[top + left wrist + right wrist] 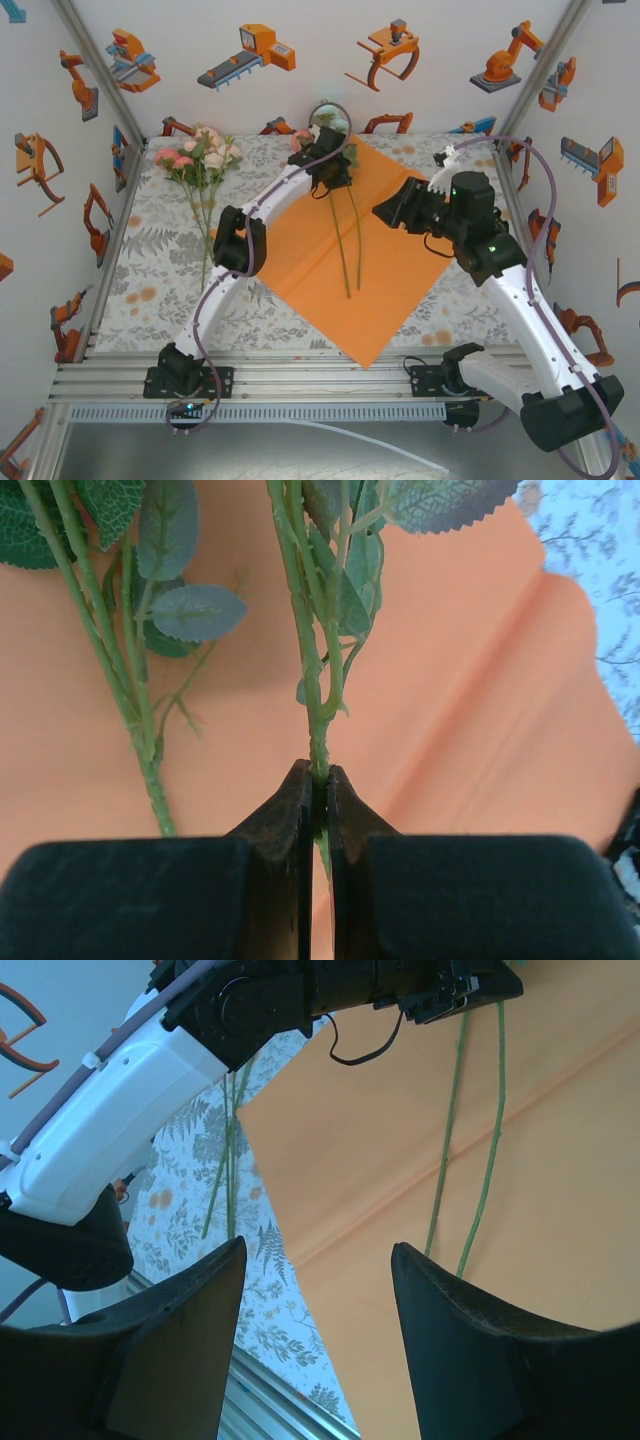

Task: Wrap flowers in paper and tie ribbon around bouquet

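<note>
1. The step in hand, as I judge it, is laying flowers on the large bright orange paper sheet (400, 280), which lies as a diamond in the middle of the table on the grey leaf-print tablecloth (160, 260).
2. The left gripper (318, 772) is at the far centre of the table, its jaws clamped on one thin green rose stem (310, 660) just below its leaves. A second leafy stem (140, 730) lies just beside it on the sheet.
3. To do this well, bring the held stem down flat and parallel to its neighbour. Keep the heads toward the far corner and the stem ends toward the near corner, and only then let go. Releasing from a height risks the stem rolling or crossing the other.
4. Keep both stems along the sheet's middle, so that paper is left on either side for folding over.
5. The right gripper (318, 1250) hangs over the right part of the sheet, jaws apart and empty. It could press the paper down if the sheet slides.
6. The rest of the bunch of small pink, white and cream roses (200, 155) lies at the far left on the tablecloth, well apart from the sheet, with its long stems running toward the near side.
7. The paper looks smooth, with one soft crease and no folds made yet.
</note>
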